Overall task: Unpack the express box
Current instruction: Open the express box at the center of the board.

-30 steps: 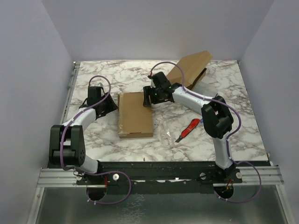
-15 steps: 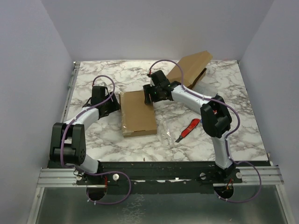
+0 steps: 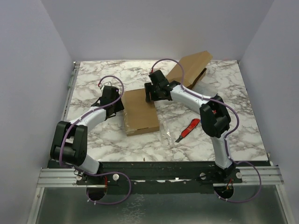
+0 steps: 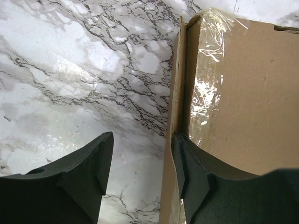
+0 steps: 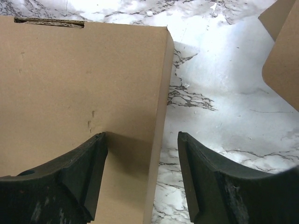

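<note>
The express box is a flat brown carton lying on the marble table, skewed a little. Clear tape shines along its side. My left gripper stands open at the box's left edge. In the left wrist view the box has its edge between the open gripper: one finger lies over the cardboard, the other over bare table. My right gripper is open at the box's far right corner. It straddles the right edge of the box without pinching it.
An opened cardboard piece leans at the back right and shows as rounded flaps in the right wrist view. A red utility knife and a crumpled clear plastic wrap lie right of the box, near the right arm.
My left gripper has moved right up to the box's left edge. The box has shifted and turned, its near end swinging right. My right gripper has edged back slightly.
</note>
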`<state>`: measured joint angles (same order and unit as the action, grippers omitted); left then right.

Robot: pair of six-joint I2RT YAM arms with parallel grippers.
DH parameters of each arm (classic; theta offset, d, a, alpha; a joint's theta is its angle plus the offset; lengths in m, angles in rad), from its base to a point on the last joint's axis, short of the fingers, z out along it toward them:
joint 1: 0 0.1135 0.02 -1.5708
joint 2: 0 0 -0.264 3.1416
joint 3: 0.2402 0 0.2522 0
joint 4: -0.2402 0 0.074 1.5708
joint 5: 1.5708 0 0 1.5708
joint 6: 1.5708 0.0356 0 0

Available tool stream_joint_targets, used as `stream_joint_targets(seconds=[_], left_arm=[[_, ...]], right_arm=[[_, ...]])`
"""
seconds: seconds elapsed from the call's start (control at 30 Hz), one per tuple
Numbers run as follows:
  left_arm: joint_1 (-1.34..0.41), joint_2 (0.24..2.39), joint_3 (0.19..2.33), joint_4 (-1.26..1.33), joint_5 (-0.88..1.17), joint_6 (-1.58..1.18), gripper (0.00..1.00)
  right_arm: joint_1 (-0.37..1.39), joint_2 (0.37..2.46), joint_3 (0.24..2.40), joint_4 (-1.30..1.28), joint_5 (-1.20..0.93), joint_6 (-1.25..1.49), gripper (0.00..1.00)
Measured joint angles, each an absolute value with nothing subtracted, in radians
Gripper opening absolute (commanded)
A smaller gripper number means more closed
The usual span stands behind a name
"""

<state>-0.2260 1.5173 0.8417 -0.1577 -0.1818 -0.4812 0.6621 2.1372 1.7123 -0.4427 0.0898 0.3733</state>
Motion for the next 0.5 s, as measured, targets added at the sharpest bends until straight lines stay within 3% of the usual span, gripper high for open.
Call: stream_joint_targets(seconds=[0.5], left_arm=[[-0.233, 1.519, 0.832, -0.146, -0.192, -0.492, 0.55]], right_arm=[[0.665, 2.145, 1.72, -0.417, 0.109, 0.287, 0.68]])
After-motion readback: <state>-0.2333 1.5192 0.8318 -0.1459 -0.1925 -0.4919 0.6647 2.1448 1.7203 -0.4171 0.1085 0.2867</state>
